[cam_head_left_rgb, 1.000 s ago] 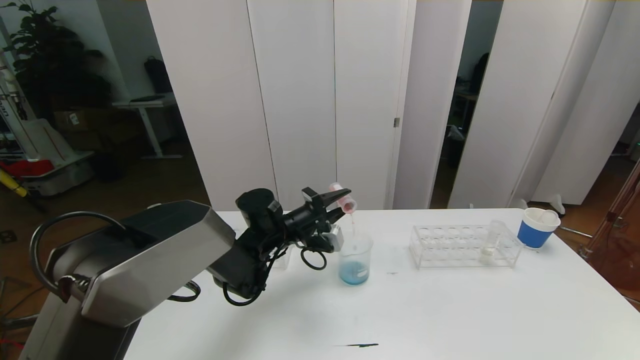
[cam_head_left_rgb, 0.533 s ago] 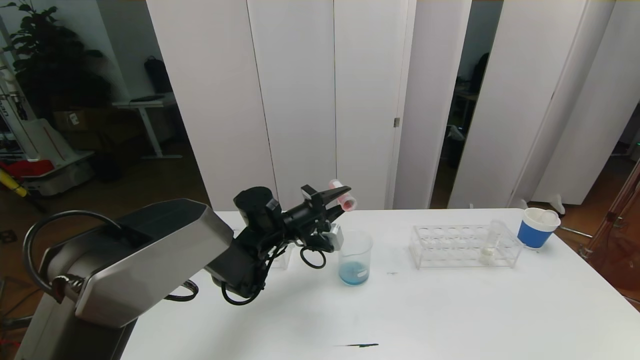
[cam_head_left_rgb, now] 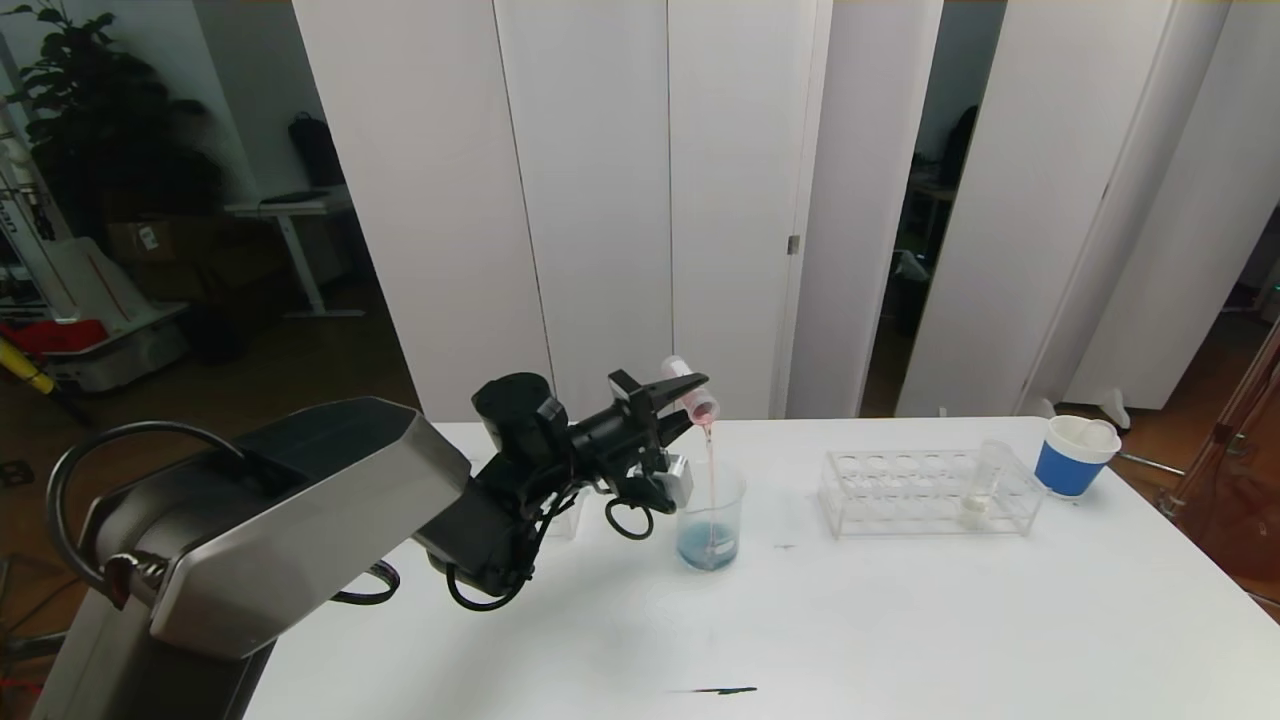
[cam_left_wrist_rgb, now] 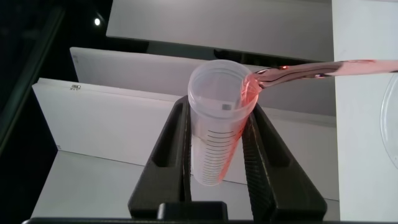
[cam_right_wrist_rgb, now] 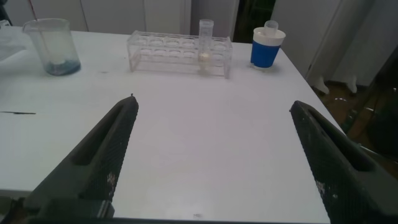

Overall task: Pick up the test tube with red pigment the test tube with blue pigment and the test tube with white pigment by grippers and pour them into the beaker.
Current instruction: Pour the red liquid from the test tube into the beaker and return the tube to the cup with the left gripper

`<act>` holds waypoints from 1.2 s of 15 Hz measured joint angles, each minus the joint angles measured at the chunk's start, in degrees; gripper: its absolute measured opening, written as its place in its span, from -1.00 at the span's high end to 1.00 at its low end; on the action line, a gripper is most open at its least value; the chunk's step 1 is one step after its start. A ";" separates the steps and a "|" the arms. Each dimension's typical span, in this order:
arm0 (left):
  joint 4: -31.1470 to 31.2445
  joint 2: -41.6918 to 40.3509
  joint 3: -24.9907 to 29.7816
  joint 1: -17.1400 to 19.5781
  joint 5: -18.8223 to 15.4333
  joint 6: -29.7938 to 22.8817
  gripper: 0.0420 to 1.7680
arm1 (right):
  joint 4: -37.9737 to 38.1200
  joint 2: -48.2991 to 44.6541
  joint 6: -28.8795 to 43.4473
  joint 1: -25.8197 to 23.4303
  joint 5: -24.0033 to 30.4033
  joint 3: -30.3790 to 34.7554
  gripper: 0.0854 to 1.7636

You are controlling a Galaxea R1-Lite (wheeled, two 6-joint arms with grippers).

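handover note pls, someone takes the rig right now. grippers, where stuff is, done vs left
Left gripper: shut on the test tube with red pigment, tilted over the beaker; a red stream is running in.
Right gripper: open, empty, parked above the table.
Beaker: already holds blue liquid.
The test tube with white pigment: upright in the clear rack, beside the blue paper cup.
Done: blue appears poured. Left: finish red, then pour white.
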 joint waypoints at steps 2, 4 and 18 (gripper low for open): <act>0.67 0.06 -0.22 -0.12 0.05 0.06 0.39 | -0.02 0.00 0.00 0.00 0.00 0.00 -0.98; 0.83 0.17 -0.46 -0.41 0.07 0.06 0.39 | 0.00 0.00 0.00 0.00 0.02 0.00 -0.98; 0.56 -0.05 -2.43 -1.35 0.18 2.07 0.39 | 0.00 0.00 0.00 0.00 0.00 0.00 -0.98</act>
